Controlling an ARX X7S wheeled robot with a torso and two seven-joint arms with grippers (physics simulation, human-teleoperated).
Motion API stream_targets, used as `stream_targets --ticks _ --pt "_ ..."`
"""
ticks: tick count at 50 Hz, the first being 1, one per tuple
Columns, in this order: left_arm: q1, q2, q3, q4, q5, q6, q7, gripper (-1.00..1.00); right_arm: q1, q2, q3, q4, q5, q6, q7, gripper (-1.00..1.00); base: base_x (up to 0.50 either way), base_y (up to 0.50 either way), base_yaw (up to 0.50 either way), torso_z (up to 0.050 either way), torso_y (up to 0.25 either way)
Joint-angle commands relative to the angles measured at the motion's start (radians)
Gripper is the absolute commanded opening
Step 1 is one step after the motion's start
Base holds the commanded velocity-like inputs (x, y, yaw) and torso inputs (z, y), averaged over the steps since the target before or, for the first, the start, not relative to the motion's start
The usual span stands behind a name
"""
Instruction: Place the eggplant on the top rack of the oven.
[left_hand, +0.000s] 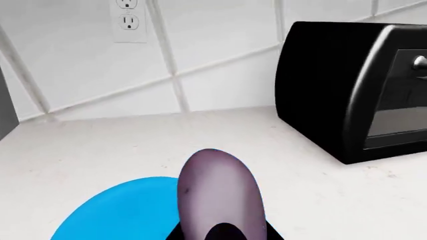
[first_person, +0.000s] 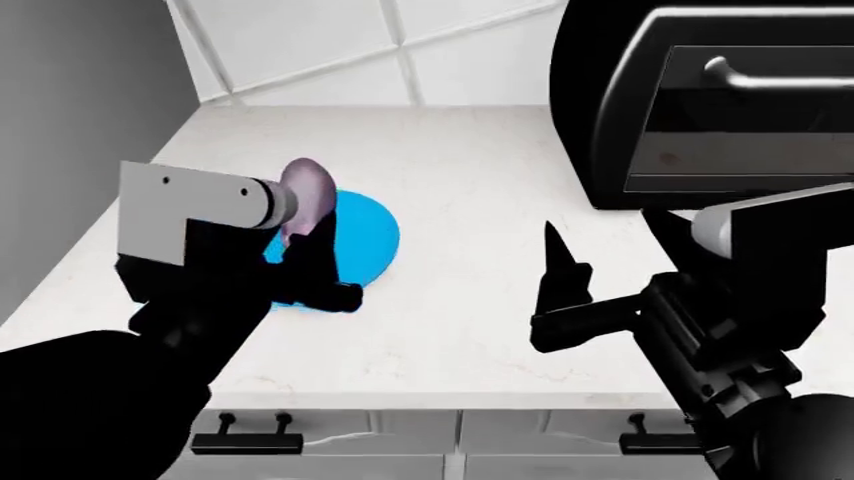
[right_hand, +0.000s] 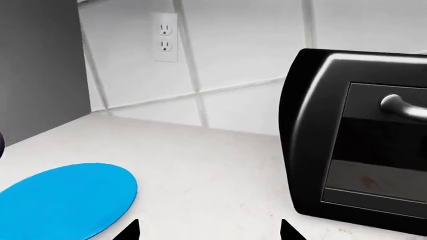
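Head view, left arm: I see my left gripper (first_person: 316, 262) clamped on the eggplant (first_person: 308, 193), lifted above the blue plate (first_person: 371, 240).
Head view, right arm: my right gripper (first_person: 561, 285) hangs over bare white counter (first_person: 454, 180), its two visible fingers (first_person: 558, 262) pointing up, spread apart.
Head view, appliance: a small black countertop oven (first_person: 707, 100) with a bar handle (first_person: 767, 80) stands at the far right, door closed.
Left wrist view, eggplant: the purple eggplant (left_hand: 219, 192) fills the foreground, gripped at its near end, tip aimed at the tiled wall (left_hand: 213, 45).
Left wrist view, surroundings: the plate (left_hand: 120, 212) lies beneath it, and a wall outlet (left_hand: 129, 20) shows above.
Right wrist view, gripper: two dark fingertips (right_hand: 129, 232) stand well apart with nothing between them.
Right wrist view, surroundings: the plate (right_hand: 63, 200) lies to one side, the countertop oven (right_hand: 357, 135) to the other.
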Motion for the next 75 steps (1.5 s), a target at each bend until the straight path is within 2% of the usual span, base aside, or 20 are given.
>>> stream_targets --ticks 1,18,34,57,61,64,72,75 --pt "0.009 -0.028 -0.015 0.022 -0.041 0.014 0.019 -1.0 0.035 0.011 -0.024 -0.004 0.052 0.005 0.061 1.0 -0.5 0.0 0.0 0.0 0.0" --pt "-0.03 -0.042 -0.019 0.04 -0.13 0.016 -0.049 -1.0 0.091 0.051 -0.043 -0.017 0.163 -0.009 0.157 1.0 -0.5 0.0 0.0 0.0 0.0" --pt "-0.042 -0.052 -0.032 0.058 -0.148 0.043 -0.046 -1.0 0.175 0.089 -0.097 -0.03 0.269 -0.023 0.269 1.0 -0.5 0.0 0.0 0.0 0.0" --pt "-0.053 -0.059 -0.027 0.065 -0.146 0.065 -0.037 -1.0 0.202 0.097 -0.119 -0.027 0.268 -0.028 0.271 1.0 -0.5 0.0 0.0 0.0 0.0" --pt "-0.057 -0.055 -0.02 0.064 -0.141 0.068 -0.031 -1.0 0.2 0.095 -0.106 -0.028 0.257 -0.035 0.256 1.0 -0.06 0.0 0.0 0.0 0.0" --pt "-0.079 -0.048 -0.018 0.068 -0.127 0.076 -0.003 -1.0 0.229 0.104 -0.111 -0.019 0.27 -0.037 0.265 1.0 0.0 0.0 0.0 0.0 0.0" --pt "-0.221 -0.04 -0.018 0.035 -0.217 0.093 -0.07 -1.0 0.422 0.134 -0.192 0.037 0.365 -0.025 0.336 1.0 0.0 0.0 0.0 0.0 0.0" --pt "-0.263 -0.05 -0.009 0.011 -0.242 0.086 -0.095 -1.0 0.465 0.13 -0.213 0.068 0.364 -0.008 0.319 1.0 0.0 0.0 0.0 0.0 0.0"
